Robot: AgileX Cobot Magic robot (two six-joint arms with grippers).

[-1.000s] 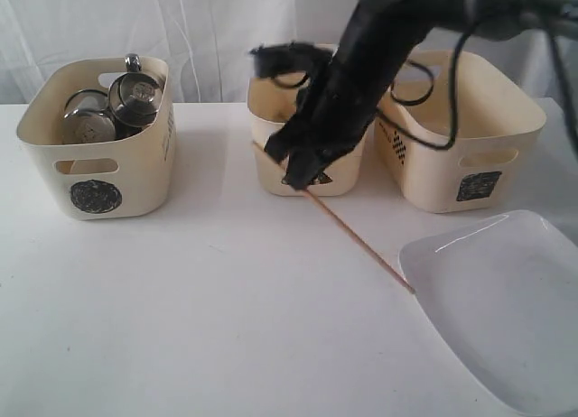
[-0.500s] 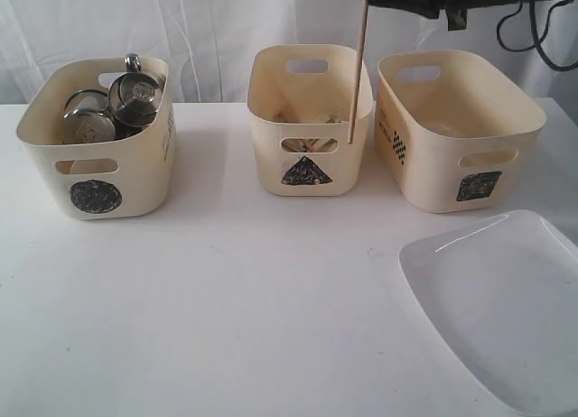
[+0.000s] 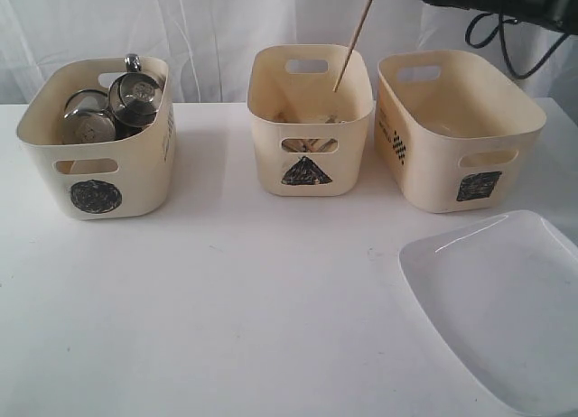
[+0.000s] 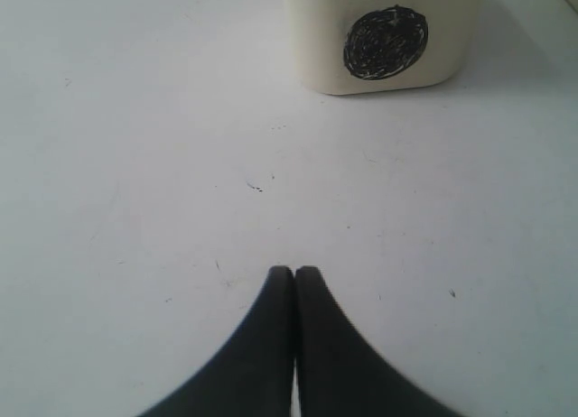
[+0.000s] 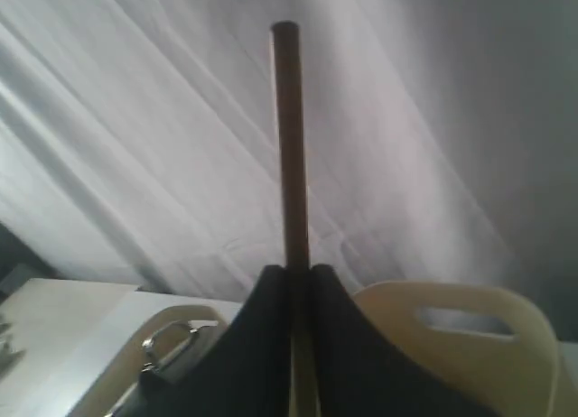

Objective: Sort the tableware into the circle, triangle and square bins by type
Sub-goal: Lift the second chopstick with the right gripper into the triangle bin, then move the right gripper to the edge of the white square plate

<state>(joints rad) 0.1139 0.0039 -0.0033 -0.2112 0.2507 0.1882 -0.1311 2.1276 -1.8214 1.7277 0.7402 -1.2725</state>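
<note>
Right arm: your right gripper (image 5: 291, 273) is clamped on a thin, round wooden chopstick (image 3: 354, 40). In the right wrist view the two dark fingers (image 5: 257, 345) press the stick from either side with no gap, and its free end stands out well beyond the fingertips.

In the exterior view the wooden chopstick hangs tilted in the air. Its lower tip shows within the opening of the cream plastic tub marked with a black scribbled triangle (image 3: 271, 160), the middle of three. You cannot tell from here whether the tip is above the rim or just inside. The upper end runs off the top edge.

Left arm: your left gripper (image 4: 294, 273) has its jaws pressed together with nothing between them. It is over the bare white table (image 4: 135, 164), near the front of the cream tub with the black scribbled circle (image 4: 312, 38).

Contents: the circle tub holds round steel mugs (image 3: 135, 99). Wooden pieces show through the triangle tub's front handle cut-out. The cream tub with the black scribbled square (image 3: 433, 169) stands on the right, contents unclear. A large white rectangular plate (image 3: 506, 318) lies on the table in front of it, apart.
</note>
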